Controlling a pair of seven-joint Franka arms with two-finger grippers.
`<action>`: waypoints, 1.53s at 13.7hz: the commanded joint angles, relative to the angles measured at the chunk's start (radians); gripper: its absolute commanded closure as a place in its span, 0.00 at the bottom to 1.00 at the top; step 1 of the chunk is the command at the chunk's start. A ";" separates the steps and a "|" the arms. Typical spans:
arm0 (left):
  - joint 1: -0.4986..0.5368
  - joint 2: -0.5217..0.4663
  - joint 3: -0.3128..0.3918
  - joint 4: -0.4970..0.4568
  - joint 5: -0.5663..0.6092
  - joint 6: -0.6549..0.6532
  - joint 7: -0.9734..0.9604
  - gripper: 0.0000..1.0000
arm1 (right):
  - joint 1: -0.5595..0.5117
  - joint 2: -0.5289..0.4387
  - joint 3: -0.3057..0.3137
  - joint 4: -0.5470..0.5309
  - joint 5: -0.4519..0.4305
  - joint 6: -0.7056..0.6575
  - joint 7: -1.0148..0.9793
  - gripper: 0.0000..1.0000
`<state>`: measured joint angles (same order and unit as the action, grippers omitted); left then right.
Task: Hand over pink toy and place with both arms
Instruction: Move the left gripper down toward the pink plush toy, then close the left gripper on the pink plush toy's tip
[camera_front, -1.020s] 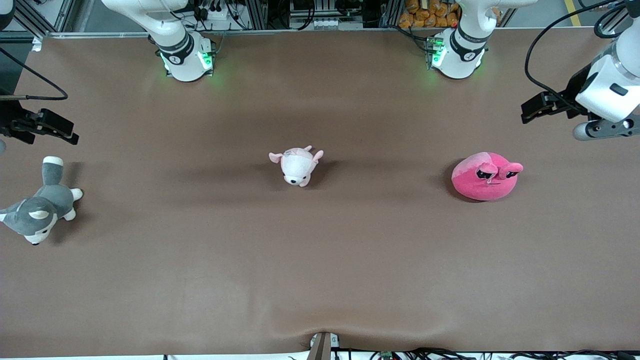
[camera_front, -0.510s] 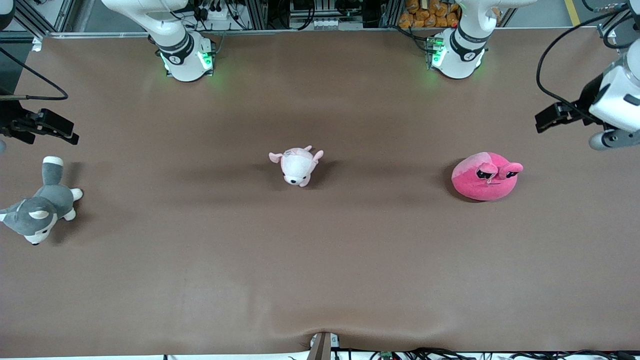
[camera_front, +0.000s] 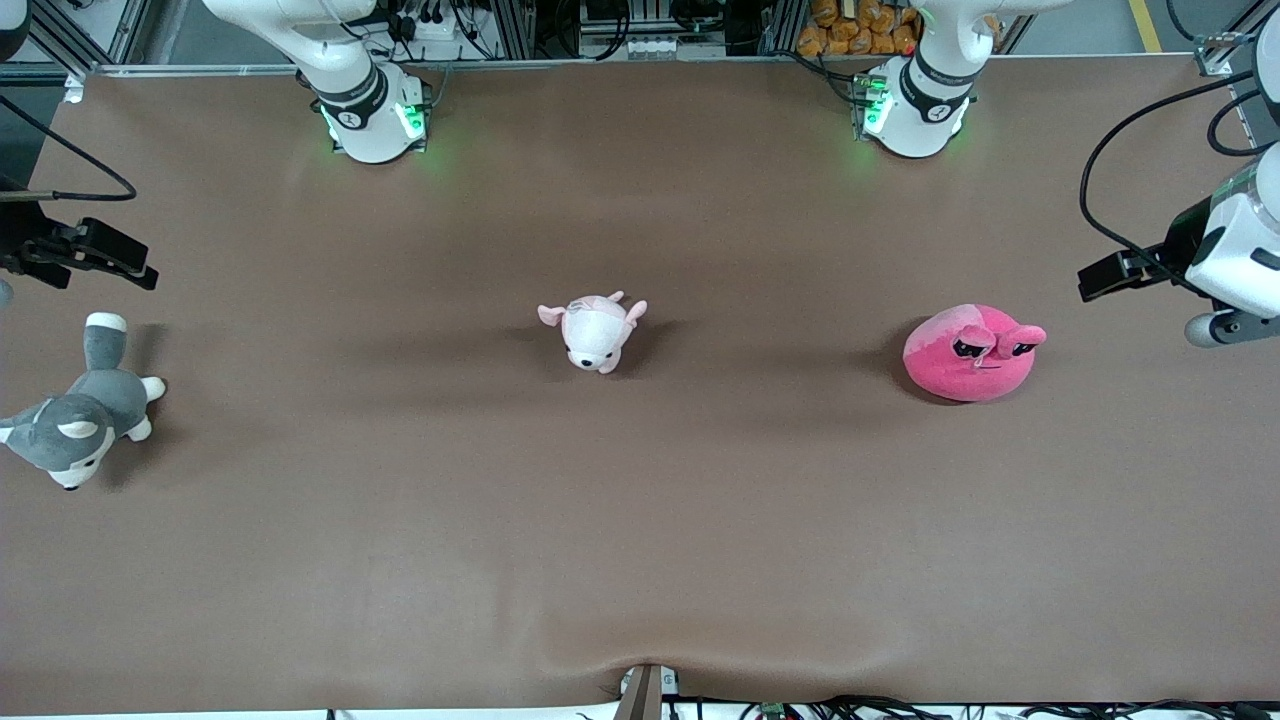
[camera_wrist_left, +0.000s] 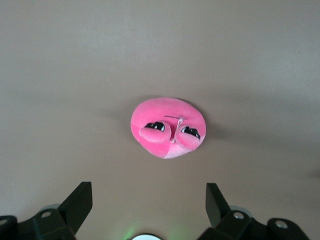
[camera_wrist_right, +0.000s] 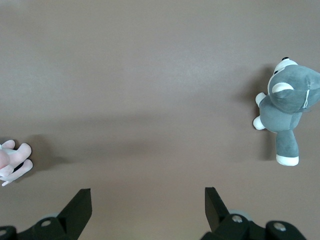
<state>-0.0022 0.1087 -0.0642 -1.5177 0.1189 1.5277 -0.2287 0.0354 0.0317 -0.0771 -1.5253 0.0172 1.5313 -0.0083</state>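
Observation:
The pink toy (camera_front: 970, 352), a hot-pink round plush with stalk eyes, rests on the brown table toward the left arm's end. It lies in the middle of the left wrist view (camera_wrist_left: 167, 126). My left gripper (camera_front: 1100, 277) hangs in the air over the table edge beside the toy, clear of it. Its fingers (camera_wrist_left: 80, 202) stand wide apart, so the left gripper (camera_wrist_left: 149, 200) is open and holds nothing. My right gripper (camera_front: 120, 262) waits over the right arm's end of the table. It is open (camera_wrist_right: 148, 200) with only bare table between its fingers.
A small pale pink-and-white animal plush (camera_front: 595, 332) lies mid-table and shows at the rim of the right wrist view (camera_wrist_right: 12, 160). A grey-and-white dog plush (camera_front: 75, 420) (camera_wrist_right: 285, 102) lies at the right arm's end, near the right gripper. Cables run along the table's edges.
The left arm has swung outward toward its own end of the table and lower in the front view. The right arm and all the toys have stayed put.

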 joint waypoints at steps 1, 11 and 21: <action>0.016 0.019 -0.002 0.014 0.022 0.012 0.014 0.00 | -0.009 0.004 0.008 0.010 -0.005 0.000 -0.010 0.00; 0.079 0.051 -0.003 0.001 0.028 0.015 -0.197 0.00 | -0.009 0.004 0.008 0.013 -0.005 0.000 -0.010 0.00; 0.174 0.063 -0.003 -0.200 -0.073 0.247 -0.611 0.00 | 0.003 0.004 0.008 0.010 -0.006 0.001 -0.009 0.00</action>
<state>0.1534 0.1813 -0.0610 -1.6703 0.0767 1.7336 -0.7627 0.0425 0.0330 -0.0724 -1.5257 0.0172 1.5320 -0.0095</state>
